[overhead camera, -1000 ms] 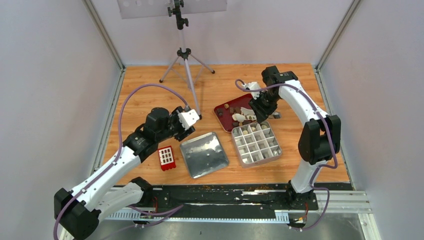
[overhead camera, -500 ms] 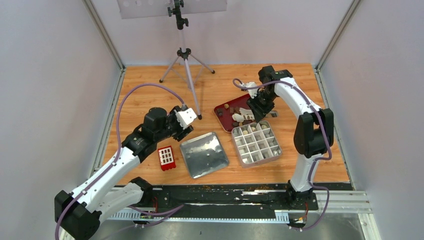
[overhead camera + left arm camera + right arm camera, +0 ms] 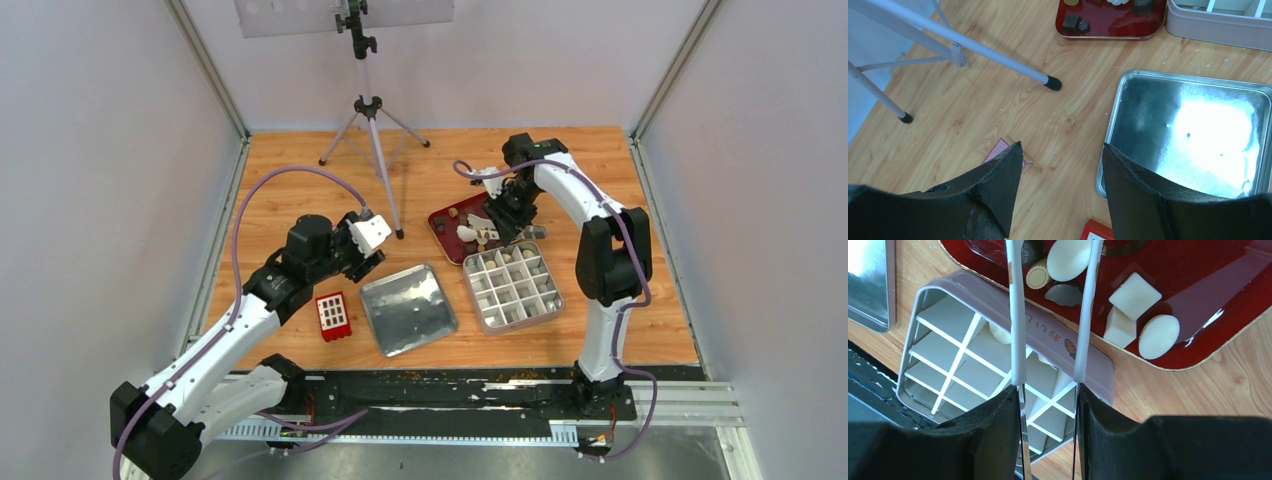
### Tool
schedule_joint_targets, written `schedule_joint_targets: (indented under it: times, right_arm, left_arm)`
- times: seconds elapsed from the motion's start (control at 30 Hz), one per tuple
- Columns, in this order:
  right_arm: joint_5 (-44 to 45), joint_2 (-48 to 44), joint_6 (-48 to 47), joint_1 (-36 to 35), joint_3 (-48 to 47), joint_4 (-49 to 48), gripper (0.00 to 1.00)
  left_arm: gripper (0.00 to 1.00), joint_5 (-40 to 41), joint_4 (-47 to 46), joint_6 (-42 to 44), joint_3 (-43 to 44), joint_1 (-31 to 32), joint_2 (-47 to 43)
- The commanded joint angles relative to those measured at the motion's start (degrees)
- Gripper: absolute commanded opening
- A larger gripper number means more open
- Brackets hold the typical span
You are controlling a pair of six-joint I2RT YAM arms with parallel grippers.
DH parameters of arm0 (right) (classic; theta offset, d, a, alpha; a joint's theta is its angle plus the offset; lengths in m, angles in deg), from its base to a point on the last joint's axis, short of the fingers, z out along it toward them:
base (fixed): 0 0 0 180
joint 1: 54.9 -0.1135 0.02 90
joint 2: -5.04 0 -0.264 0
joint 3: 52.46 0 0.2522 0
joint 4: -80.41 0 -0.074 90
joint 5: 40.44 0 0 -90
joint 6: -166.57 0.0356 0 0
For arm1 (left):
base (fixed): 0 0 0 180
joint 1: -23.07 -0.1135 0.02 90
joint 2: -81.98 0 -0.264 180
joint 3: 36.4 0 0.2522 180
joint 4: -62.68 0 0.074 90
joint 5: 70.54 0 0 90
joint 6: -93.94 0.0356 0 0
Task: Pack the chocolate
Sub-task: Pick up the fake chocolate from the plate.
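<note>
The chocolate lies as cream and dark pieces on a red tray (image 3: 1198,300): a cream square (image 3: 1134,289), a cream oval (image 3: 1158,336) and a tan round piece (image 3: 1037,277). My right gripper (image 3: 1048,392) is shut on white-tipped metal tongs (image 3: 1017,315). Their two arms reach over the tray with another cream oval (image 3: 1068,257) between them; I cannot tell whether it is pinched. The divided box (image 3: 998,300) sits beside the tray with a few pieces in its far cells. My left gripper (image 3: 1062,147) hangs open over bare wood, empty.
A shiny metal lid (image 3: 407,309) lies left of the divided box (image 3: 512,288). A red block with white squares (image 3: 333,315) stands by the left arm. A tripod (image 3: 372,120) stands at the back, one foot (image 3: 1052,83) near the left gripper. A pink card (image 3: 998,148) lies on the wood.
The right arm has come down a little with the tongs, staying over the red tray by the box. The left arm has barely moved.
</note>
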Motion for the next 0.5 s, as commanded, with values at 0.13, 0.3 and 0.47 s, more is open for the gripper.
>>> schedule_joint_targets:
  times: [0.13,0.3,0.47]
  right_arm:
    - [1.49,-2.06,-0.02,-0.75,-0.94,2.64,0.41]
    - [4.31,-1.46,0.57,-0.77,-0.13,1.43,0.41]
    - [7.08,-0.45,0.57,-0.76,-0.59,0.69,0.40]
  left_arm:
    - [0.68,-0.96,-2.94,-1.29,-0.59,-0.77,-1.08]
    - [0.69,-1.32,-3.22,-1.90,-0.69,-0.88,-1.01]
    - [0.69,-1.36,-2.88,-1.95,-0.60,-1.01,-1.35]
